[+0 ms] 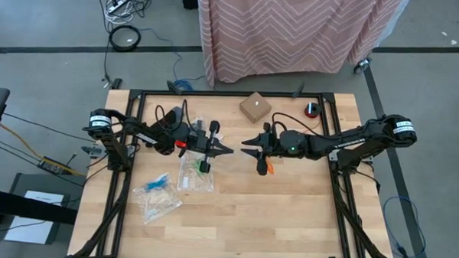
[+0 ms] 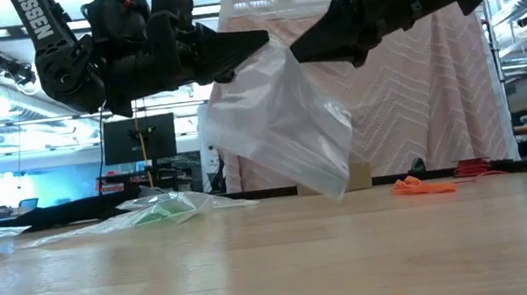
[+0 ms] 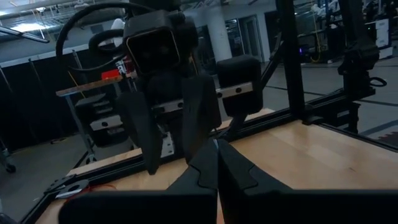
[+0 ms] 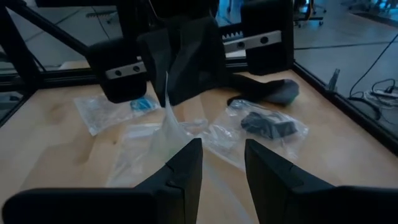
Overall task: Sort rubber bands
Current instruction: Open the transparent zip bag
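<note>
On the bench (image 1: 288, 215), right of centre, lies a small heap of orange rubber bands (image 2: 422, 185), directly beneath the right arm's tool in the overhead view; in the low view they rest flat on the wood, apart from everything else. Further rubber bands sit inside clear zip bags on the left half: a bag with blue bands (image 4: 144, 104), a bag with green bands (image 2: 163, 211), and a bag with black bands (image 4: 268, 124), all lying flat near one another. One more clear zip bag (image 2: 286, 125) hangs in the air above the bench centre, pinched at its top edge by the left tool (image 1: 223, 149), whose fingers are closed on the plastic; its lower corner dangles just above the wood. Right tool (image 1: 248, 144): raised at bench centre, tip to tip with the left tool, fingers parted with a visible gap and nothing between them. Small cardboard box (image 1: 255, 107) and a red-and-black round object (image 1: 313, 110) stand near the far edge. Pink patterned cloth (image 1: 294, 28) hangs beyond the bench.
</note>
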